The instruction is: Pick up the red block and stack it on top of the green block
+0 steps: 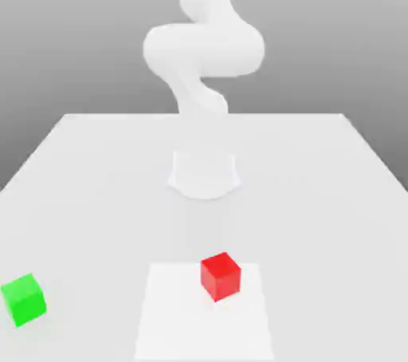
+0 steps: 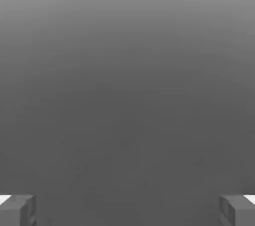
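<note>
The red block rests on a paler square patch of the white table, near its front edge and a little to the exterior view's right of centre. The green block stands apart from it at the front on the exterior view's left. Behind both, the white arm rises from its round base and bends upward out of the frame. In the hand view my gripper is open: its two grey fingertips stand far apart with nothing between them, against a plain grey background.
The white table stretches wide around the arm's base. A lighter square patch marks the front middle, under the red block.
</note>
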`<act>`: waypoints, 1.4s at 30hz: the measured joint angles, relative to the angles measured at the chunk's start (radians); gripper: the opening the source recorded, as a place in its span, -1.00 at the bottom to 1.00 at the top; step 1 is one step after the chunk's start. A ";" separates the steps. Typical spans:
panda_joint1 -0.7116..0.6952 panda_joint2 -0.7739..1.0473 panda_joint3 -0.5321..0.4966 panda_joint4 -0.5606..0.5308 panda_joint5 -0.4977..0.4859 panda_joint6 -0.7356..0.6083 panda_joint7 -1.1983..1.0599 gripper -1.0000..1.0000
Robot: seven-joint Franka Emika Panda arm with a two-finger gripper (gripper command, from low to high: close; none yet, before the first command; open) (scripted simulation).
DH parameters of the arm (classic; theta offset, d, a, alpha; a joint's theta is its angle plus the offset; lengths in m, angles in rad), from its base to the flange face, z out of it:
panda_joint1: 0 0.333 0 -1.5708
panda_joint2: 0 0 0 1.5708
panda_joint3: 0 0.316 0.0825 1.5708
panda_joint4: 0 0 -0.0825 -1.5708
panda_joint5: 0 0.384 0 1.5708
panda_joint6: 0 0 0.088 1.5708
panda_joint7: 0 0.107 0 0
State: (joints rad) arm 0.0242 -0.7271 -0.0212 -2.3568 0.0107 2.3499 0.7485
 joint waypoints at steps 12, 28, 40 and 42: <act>0.120 0.426 -0.072 -0.312 0.035 0.282 -0.276 0.00; 0.108 0.927 -0.020 -0.456 0.047 0.663 -0.434 -1.00; 0.114 0.712 -0.056 -0.466 -0.014 0.455 -0.403 -1.00; 0.092 0.728 -0.113 -0.413 -0.008 0.414 -0.439 -1.00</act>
State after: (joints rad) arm 0.1165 0.0014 -0.1341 -2.7696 0.0026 2.7636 0.3090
